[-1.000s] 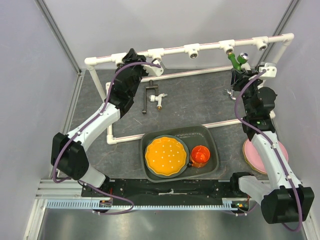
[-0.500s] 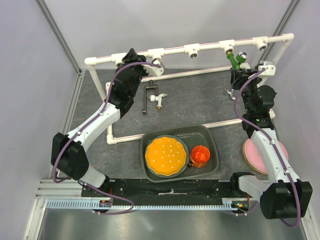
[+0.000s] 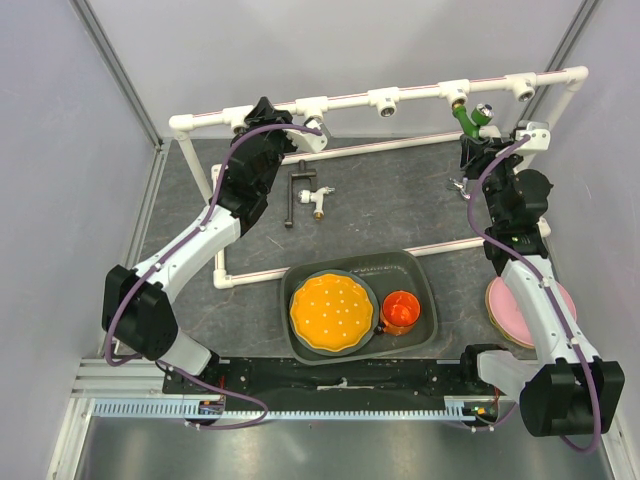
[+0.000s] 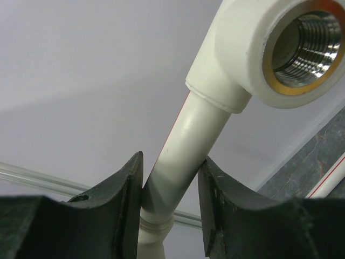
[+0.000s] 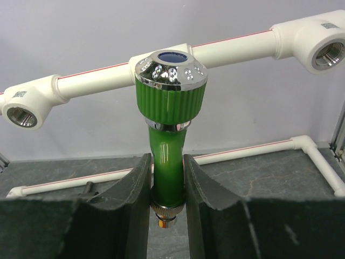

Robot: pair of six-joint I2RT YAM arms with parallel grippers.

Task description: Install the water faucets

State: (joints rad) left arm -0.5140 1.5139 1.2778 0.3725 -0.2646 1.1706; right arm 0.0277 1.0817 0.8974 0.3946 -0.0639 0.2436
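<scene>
The green faucet [image 5: 167, 162] is pinched by its stem between the fingers of the right gripper [image 5: 167, 172]. It is held upright in the wrist view, with its ribbed green head and silver cap on top. A brass end is seen at the bottom, between the fingers. From above, the green faucet [image 3: 467, 121] is seen just beside a tee socket [image 3: 456, 93] of the top pipe [image 3: 350, 98]; whether the two touch cannot be told. The right gripper [image 3: 478, 148] is raised to that pipe at the frame's right end.

The black-handled faucet [image 3: 318, 198] is lying on the table [image 3: 400, 205] inside the pipe frame [image 3: 330, 262], towards the left. The tiny silvery faucet [image 3: 458, 186] is lying on the table near the right arm, well apart from the black-handled one.

The left gripper [image 4: 170, 186] is closed on the top pipe [image 4: 186, 140], which is pinched between its two fingers just below a white fitting [image 4: 269, 48] with a metal-threaded socket. From above, the left gripper [image 3: 262, 122] is seen at the left end of the top pipe.

Near the arms' bases, a grey tray [image 3: 425, 275] is set, holding an orange plate [image 3: 332, 312] and an orange cup [image 3: 400, 312] side by side. A pink plate [image 3: 505, 310] is partly hidden under the right arm.
</scene>
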